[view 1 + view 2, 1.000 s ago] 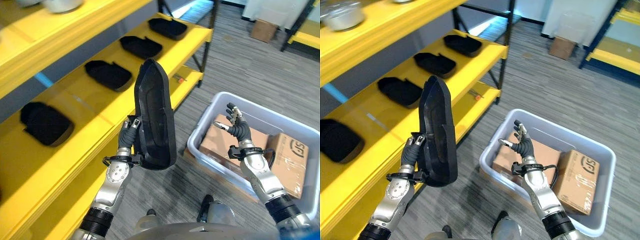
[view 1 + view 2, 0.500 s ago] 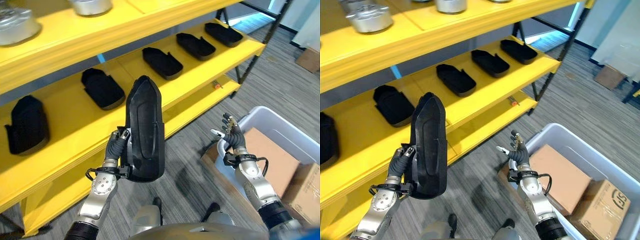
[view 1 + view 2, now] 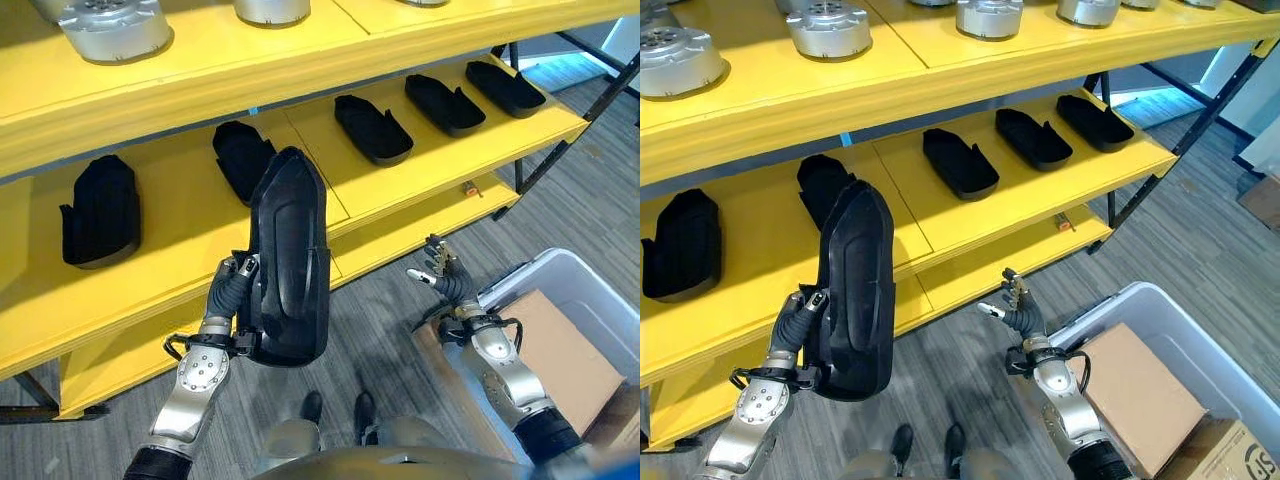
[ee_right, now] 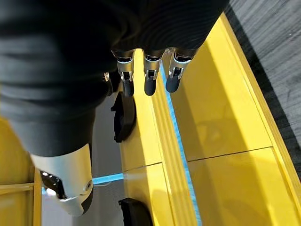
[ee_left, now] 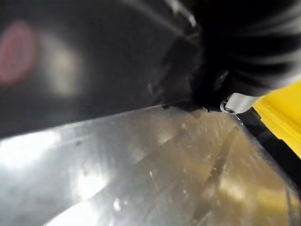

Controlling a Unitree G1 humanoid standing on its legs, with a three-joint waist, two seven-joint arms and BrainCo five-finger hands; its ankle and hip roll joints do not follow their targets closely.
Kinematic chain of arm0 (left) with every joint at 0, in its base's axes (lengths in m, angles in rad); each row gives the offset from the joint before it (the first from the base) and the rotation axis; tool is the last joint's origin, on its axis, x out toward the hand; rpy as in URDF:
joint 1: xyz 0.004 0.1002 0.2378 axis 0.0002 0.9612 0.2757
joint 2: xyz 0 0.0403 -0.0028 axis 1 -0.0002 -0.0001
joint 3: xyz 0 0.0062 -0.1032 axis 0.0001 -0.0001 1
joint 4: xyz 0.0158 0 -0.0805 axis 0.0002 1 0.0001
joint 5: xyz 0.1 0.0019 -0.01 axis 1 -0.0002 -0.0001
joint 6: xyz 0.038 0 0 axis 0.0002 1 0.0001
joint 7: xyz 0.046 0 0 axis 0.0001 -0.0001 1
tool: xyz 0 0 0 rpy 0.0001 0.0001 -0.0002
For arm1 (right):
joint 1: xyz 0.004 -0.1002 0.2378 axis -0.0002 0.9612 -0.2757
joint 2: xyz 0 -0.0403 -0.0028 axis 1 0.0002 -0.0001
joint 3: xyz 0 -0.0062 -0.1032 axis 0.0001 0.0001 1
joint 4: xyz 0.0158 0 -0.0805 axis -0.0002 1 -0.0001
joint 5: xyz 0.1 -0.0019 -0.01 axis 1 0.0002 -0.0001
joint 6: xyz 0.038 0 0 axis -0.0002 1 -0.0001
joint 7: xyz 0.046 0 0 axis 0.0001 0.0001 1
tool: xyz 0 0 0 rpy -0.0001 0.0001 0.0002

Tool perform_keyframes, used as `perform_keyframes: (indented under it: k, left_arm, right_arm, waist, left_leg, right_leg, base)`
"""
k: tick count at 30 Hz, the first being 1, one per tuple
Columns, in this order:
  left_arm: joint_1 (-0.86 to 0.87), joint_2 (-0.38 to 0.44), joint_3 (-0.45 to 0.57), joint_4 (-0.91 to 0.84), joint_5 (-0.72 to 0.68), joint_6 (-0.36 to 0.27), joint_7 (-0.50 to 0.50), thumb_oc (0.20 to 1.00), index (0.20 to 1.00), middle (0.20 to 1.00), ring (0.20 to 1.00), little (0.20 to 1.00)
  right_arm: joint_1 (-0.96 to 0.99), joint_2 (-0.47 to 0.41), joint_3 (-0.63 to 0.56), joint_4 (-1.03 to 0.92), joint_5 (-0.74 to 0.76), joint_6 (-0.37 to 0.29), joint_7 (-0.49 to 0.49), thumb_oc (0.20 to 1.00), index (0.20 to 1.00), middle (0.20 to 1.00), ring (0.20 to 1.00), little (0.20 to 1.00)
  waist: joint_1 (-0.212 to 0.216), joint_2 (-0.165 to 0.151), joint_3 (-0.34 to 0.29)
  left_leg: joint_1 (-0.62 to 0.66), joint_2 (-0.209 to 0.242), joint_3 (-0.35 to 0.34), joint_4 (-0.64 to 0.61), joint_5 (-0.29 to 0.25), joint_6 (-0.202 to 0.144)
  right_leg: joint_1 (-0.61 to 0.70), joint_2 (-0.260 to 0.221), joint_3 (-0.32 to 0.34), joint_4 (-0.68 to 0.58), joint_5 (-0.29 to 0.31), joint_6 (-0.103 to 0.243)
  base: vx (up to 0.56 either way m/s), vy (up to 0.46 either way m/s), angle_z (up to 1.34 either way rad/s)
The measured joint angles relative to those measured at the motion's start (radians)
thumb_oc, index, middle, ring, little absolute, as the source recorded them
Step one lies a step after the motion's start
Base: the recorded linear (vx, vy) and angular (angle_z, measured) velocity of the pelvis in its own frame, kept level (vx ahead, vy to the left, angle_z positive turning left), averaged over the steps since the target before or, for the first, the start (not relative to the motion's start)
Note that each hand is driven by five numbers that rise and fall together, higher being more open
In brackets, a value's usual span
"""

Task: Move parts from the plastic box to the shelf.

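Before the yellow shelf [image 3: 420, 175], the left hand [image 3: 228, 295] grips a long black part [image 3: 288, 260] by its left long side, fingers curled round its edge; the part is held tilted, far end toward the shelf, just in front of the middle level's front edge. To land there it would, I judge, have to tip flat and go forward; a bare stretch lies between the second and third parts. Five black parts already lie in a row on that level. On the top level, several silver pieces [image 3: 828, 27] show. The right hand [image 3: 1015, 312] hovers empty, fingers spread, beside the box [image 3: 585, 275] holding two cartons [image 3: 1140, 395].
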Motion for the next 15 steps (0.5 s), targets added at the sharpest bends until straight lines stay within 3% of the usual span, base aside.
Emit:
perform_keyframes:
  k: [3,6,7,8,9,10,13,14,15]
  left_arm:
    - [0.001,-0.005,0.001,-0.006,0.001,0.0,-0.002,0.2,0.2,0.2,0.2,0.2]
    - [-0.021,-0.01,-0.007,-0.001,0.0,0.0,-0.012,0.2,0.2,0.2,0.2,0.2]
    - [-0.029,-0.01,-0.01,-0.001,0.0,0.0,-0.013,0.2,0.2,0.2,0.2,0.2]
    - [-0.04,-0.009,-0.008,-0.002,-0.002,0.0,-0.013,0.2,0.2,0.2,0.2,0.2]
    - [-0.036,-0.007,-0.005,-0.002,-0.003,0.0,-0.012,0.2,0.2,0.2,0.2,0.2]
    - [-0.026,-0.005,-0.001,-0.002,-0.004,0.0,-0.011,0.2,0.2,0.2,0.2,0.2]
    - [-0.028,0.016,0.005,-0.001,-0.003,0.0,-0.012,0.2,0.2,0.2,0.2,0.2]
    - [-0.054,0.015,0.001,0.012,-0.003,0.002,-0.012,0.2,0.2,0.2,0.2,0.2]
    - [-0.073,0.012,-0.005,0.026,-0.002,0.002,-0.012,0.2,0.2,0.2,0.2,0.2]
  right_arm:
    - [0.002,0.0,0.0,0.0,0.01,0.0,-0.001,1.0,1.0,1.0,1.0,1.0]
    - [0.005,-0.025,0.001,0.0,0.01,0.0,0.0,1.0,1.0,1.0,1.0,1.0]
    - [0.004,-0.037,0.0,0.0,0.01,-0.001,-0.002,1.0,1.0,1.0,1.0,1.0]
    - [-0.001,-0.046,-0.003,0.0,0.011,-0.001,-0.008,1.0,1.0,1.0,1.0,1.0]
    - [-0.009,-0.047,-0.002,0.001,0.012,0.0,-0.01,1.0,1.0,1.0,1.0,1.0]
    - [-0.011,-0.044,0.0,0.0,0.012,0.0,-0.009,1.0,1.0,1.0,1.0,1.0]
    - [-0.02,-0.038,-0.003,-0.001,0.012,0.0,-0.01,1.0,1.0,1.0,1.0,1.0]
    - [-0.013,-0.031,-0.025,0.005,0.012,-0.001,-0.014,1.0,1.0,1.0,1.0,1.0]
    - [-0.006,-0.027,-0.04,0.01,0.012,-0.001,-0.02,1.0,1.0,1.0,1.0,1.0]
  waist:
    - [0.006,-0.002,-0.001]
    - [0.005,0.004,0.013]
    - [0.001,0.0,0.022]
    - [0.0,-0.02,0.039]
    - [0.007,-0.017,0.049]
    - [0.011,-0.017,0.052]
    - [0.0,-0.041,0.064]
    - [-0.018,-0.049,0.071]
    - [-0.031,-0.048,0.074]
  left_leg:
    - [0.001,-0.008,0.015,0.022,0.007,-0.011]
    - [-0.055,-0.042,0.017,0.128,0.012,-0.026]
    - [-0.068,-0.046,0.018,0.146,0.027,-0.05]
    - [-0.08,-0.06,0.06,0.165,0.047,-0.083]
    - [-0.087,-0.048,0.101,0.225,-0.004,-0.032]
    - [-0.081,-0.03,0.134,0.273,-0.042,0.001]
    - [-0.061,0.063,0.095,0.378,-0.108,-0.014]
    - [-0.062,0.155,0.098,0.38,-0.13,-0.033]
    - [-0.064,0.207,0.098,0.36,-0.13,-0.054]
  right_leg:
    - [0.037,0.002,-0.016,-0.032,0.011,-0.003]
    - [0.044,-0.016,-0.057,0.0,-0.024,0.002]
    - [0.043,-0.032,-0.06,0.01,-0.026,-0.013]
    - [0.041,-0.07,-0.088,0.011,-0.013,-0.07]
    - [0.044,-0.069,-0.092,0.012,-0.017,-0.072]
    - [0.046,-0.07,-0.092,0.022,-0.029,-0.078]
    - [0.041,-0.067,-0.098,0.034,-0.029,-0.079]
    - [0.035,-0.078,-0.137,0.05,-0.021,-0.079]
    - [0.03,-0.084,-0.163,0.065,-0.023,-0.066]
  base:
    - [-0.05,-0.017,0.19]
    - [-0.13,0.031,0.68]
    - [-0.14,0.06,1.01]
    - [-0.05,0.065,0.63]
    - [-0.04,0.077,0.34]
    - [0.01,0.093,0.07]
    - [0.04,0.195,0.14]
    - [0.0,0.209,0.52]
    - [0.01,0.477,0.88]
